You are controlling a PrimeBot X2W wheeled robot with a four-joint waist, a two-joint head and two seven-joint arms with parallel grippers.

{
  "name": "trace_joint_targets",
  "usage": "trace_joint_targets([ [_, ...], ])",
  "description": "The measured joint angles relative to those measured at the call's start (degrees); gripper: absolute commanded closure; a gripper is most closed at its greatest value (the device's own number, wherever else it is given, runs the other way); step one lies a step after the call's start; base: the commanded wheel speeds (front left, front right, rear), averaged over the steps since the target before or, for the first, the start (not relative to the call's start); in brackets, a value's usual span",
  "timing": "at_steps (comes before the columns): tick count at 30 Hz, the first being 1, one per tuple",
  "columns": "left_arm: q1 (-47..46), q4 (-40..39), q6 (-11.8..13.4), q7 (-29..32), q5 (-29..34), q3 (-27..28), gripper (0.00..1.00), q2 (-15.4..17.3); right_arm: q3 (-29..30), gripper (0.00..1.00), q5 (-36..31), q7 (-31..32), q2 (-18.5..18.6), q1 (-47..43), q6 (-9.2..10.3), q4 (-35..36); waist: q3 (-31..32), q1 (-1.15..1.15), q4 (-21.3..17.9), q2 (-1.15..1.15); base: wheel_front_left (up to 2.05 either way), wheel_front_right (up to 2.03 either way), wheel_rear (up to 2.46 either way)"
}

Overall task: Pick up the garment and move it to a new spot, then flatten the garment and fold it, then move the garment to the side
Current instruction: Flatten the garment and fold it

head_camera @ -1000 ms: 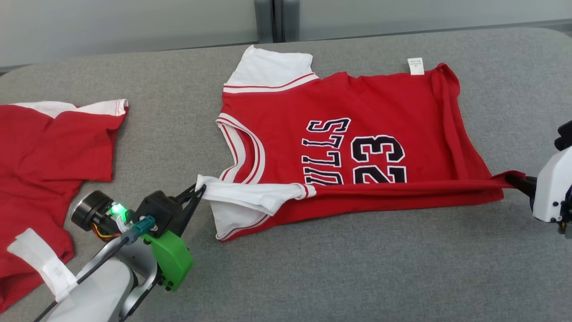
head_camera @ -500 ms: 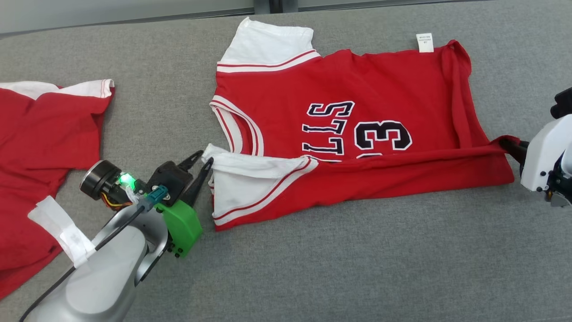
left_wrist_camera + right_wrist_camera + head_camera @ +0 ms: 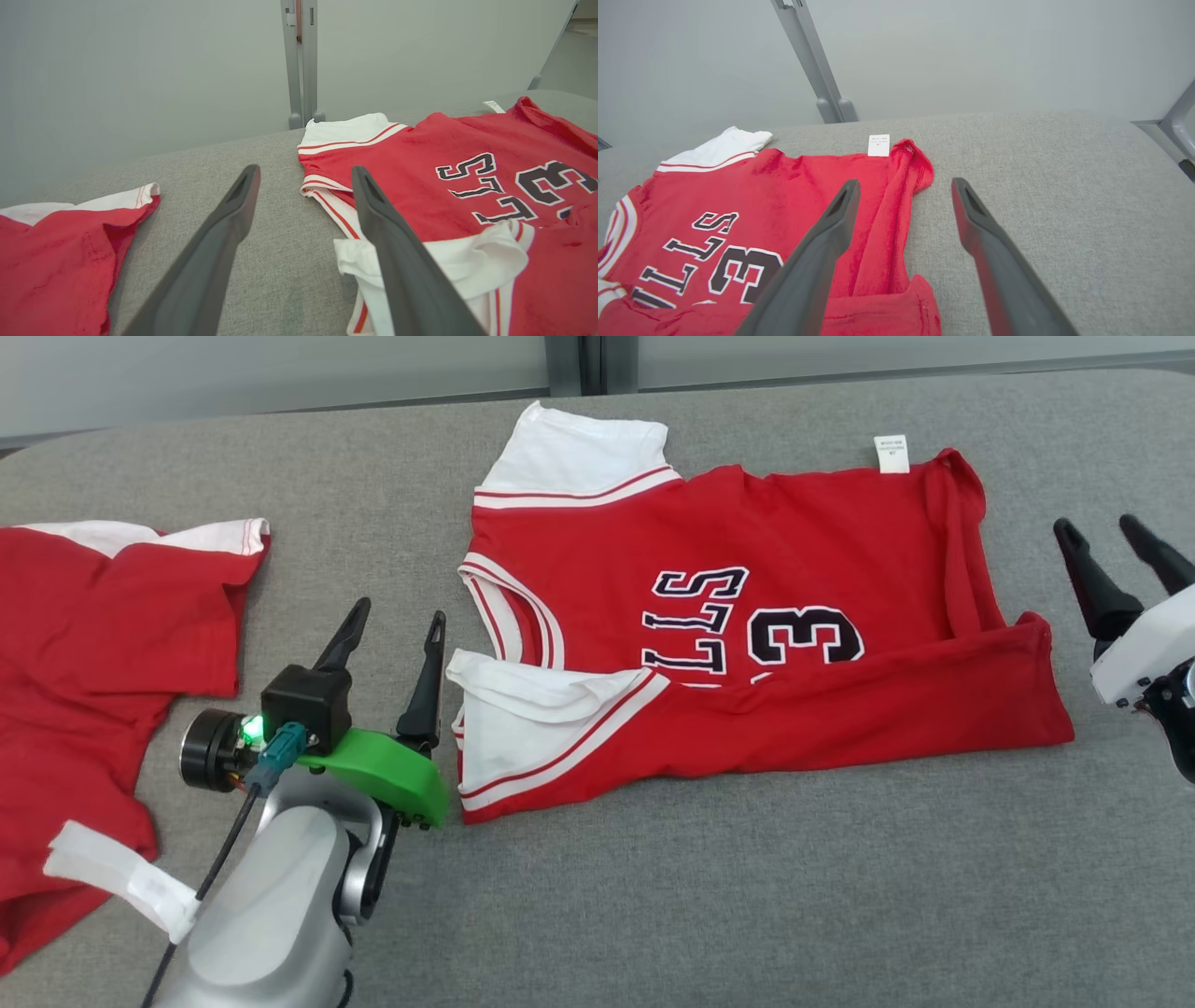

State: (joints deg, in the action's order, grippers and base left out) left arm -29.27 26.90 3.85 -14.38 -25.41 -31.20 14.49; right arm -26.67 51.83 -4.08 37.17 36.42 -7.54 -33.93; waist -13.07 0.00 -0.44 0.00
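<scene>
A: Jersey (image 3: 794,551), frame centre, lower edge folded over; left gripper (image 3: 400,609) and right gripper (image 3: 1092,523) both spread, empty.
B: Next fold, likely: pinch both layers, lift evenly.

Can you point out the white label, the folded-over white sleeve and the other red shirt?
white label (image 3: 892,455): head view, middle of the tag.
folded-over white sleeve (image 3: 523,700): head view, its white cloth.
other red shirt (image 3: 93,625): head view, its red middle.

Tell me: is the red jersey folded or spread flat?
Partly folded: the near edge of the jersey lies over its front, covering part of the lettering.
</scene>
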Motion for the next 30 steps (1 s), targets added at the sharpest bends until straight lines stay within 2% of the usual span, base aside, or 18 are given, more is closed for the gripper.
trace_joint_targets([
  [2, 1.59, -1.47, 1.36, -0.44, -1.34, 2.83, 0.00, -2.04, 1.38, 0.00, -1.71, -6.82, -0.40, -1.35, 0.01, 1.05, 0.74, 0.00, 0.03, 0.00, 0.00, 0.00, 0.00],
  [4, 3.34, -4.07, 2.01, -0.59, -1.22, 4.98, 0.00, -3.82, 1.67, 0.00, -3.47, -9.23, -0.91, -3.52, 0.01, 1.81, 1.41, 0.00, 0.06, 0.00, 0.00, 0.00, 0.00],
  [7, 6.89, -7.89, 2.24, -0.67, 0.56, 8.14, 0.00, -6.47, 3.78, 0.00, -6.84, -10.67, -3.21, -6.90, 0.01, 3.74, 2.50, 0.00, 0.00, 0.00, 0.00, 0.00, 0.00],
  [9, 9.63, -9.36, 2.23, -0.66, 1.58, 9.89, 0.00, -7.70, 7.27, 0.00, -9.73, -10.76, -5.04, -8.86, 0.01, 6.43, 3.18, 0.00, -0.10, 0.00, 0.00, 0.00, 0.00],
  [12, 13.58, -10.49, 2.11, -0.67, 3.12, 12.47, 0.00, -9.37, 13.93, 0.00, -15.73, -10.98, -9.70, -14.09, 0.01, 12.54, 4.21, 0.00, -0.45, 0.00, 0.00, 0.00, 0.00],
  [17, 18.12, -10.76, 1.32, -0.68, 5.70, 14.08, 0.00, -10.88, 21.28, 0.00, -19.56, -10.98, -17.14, -23.86, 0.01, 17.83, 5.52, 0.00, -1.03, 0.00, 0.00, 0.00, 0.00],
  [22, 20.15, -9.33, 0.92, -0.76, 7.22, 14.13, 0.00, -11.58, 24.99, 0.00, -21.93, -10.98, -21.63, -29.22, 0.01, 20.93, 5.88, 0.00, -1.51, 0.00, 0.00, 0.00, 0.00],
  [30, 19.63, -4.25, 0.71, -0.76, 6.75, 12.48, 0.00, -11.65, 24.97, 0.00, -23.60, -10.98, -22.50, -29.91, 0.01, 22.69, 5.66, 0.00, -3.00, 0.00, 0.00, 0.00, 0.00],
])
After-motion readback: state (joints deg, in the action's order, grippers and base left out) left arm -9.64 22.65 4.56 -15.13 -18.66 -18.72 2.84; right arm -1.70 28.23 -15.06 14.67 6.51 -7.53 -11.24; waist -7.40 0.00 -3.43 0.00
